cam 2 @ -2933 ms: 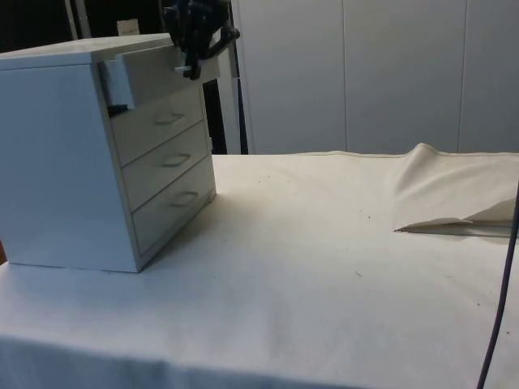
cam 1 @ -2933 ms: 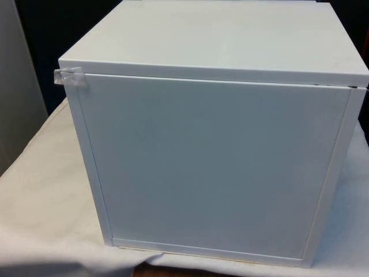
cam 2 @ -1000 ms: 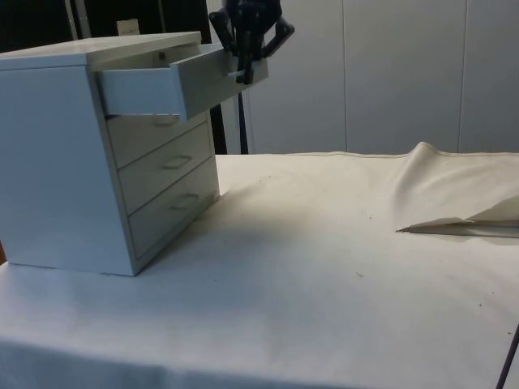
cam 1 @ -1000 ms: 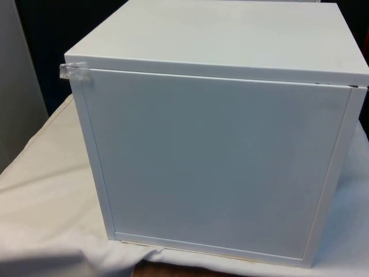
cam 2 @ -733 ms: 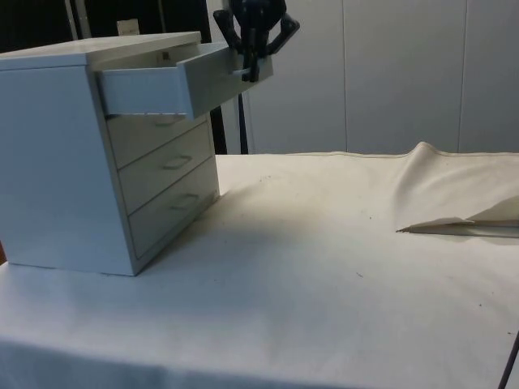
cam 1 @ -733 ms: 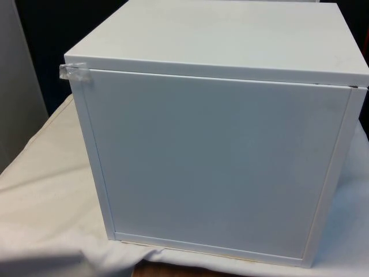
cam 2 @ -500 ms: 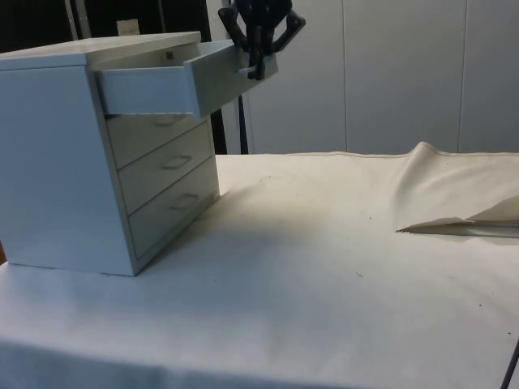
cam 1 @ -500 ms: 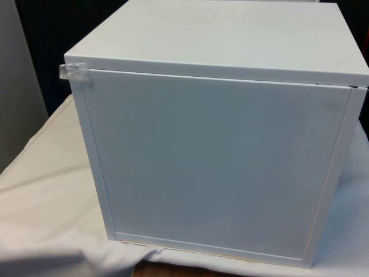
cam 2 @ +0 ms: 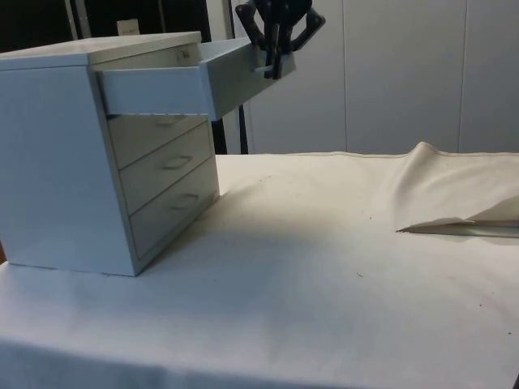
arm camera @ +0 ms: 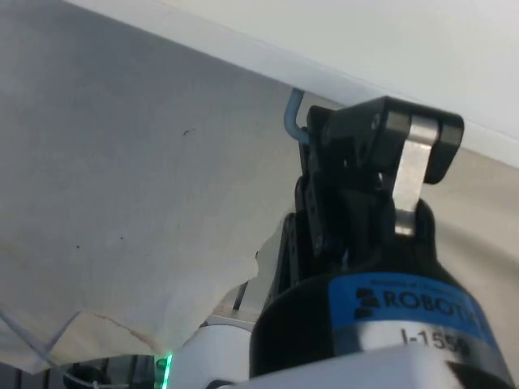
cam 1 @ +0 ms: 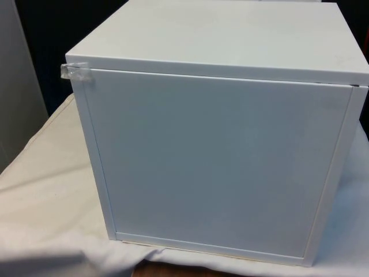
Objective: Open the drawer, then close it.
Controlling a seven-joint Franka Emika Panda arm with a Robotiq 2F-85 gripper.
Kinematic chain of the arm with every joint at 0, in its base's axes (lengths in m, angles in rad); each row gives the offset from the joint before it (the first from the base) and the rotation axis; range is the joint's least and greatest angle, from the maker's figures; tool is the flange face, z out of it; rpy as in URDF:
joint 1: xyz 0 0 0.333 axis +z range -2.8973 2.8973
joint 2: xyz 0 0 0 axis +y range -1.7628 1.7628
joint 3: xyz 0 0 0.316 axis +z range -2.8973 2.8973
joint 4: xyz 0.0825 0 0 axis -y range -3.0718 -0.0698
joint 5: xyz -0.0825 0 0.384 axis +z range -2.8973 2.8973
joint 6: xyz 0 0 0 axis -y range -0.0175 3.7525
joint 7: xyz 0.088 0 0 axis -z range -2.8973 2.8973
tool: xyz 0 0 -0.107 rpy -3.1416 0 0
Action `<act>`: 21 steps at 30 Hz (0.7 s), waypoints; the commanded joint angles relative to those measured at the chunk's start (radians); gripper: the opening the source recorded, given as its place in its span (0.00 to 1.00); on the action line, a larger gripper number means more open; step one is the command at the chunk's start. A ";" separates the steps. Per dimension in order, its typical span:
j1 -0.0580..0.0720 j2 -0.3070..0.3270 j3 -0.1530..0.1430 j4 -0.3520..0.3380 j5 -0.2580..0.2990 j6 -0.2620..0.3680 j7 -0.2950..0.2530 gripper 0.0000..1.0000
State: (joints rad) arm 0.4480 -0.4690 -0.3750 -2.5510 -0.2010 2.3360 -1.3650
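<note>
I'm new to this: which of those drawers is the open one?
The top drawer. It juts far out of the chest with the gripper at its front, while the three drawers below sit flush and shut.

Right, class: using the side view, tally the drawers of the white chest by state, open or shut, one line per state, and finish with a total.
Open drawers: 1, the top drawer, pulled out with the gripper at its front
Shut drawers: 3, the second drawer, third drawer and bottom drawer
Total: 4 drawers in the chest
</note>
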 commanded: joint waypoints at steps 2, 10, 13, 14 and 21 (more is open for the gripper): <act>0.000 -0.004 0.001 -0.005 -0.002 0.002 0.003 0.00; 0.000 -0.060 0.015 -0.062 -0.010 0.015 0.019 0.00; -0.001 -0.064 0.012 -0.065 -0.008 0.024 0.019 0.00; -0.001 -0.067 0.009 -0.068 -0.007 0.032 0.020 0.00; -0.001 -0.091 0.000 -0.086 -0.005 0.039 0.017 0.32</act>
State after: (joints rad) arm 0.4470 -0.5600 -0.3750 -2.6370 -0.2060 2.3750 -1.3480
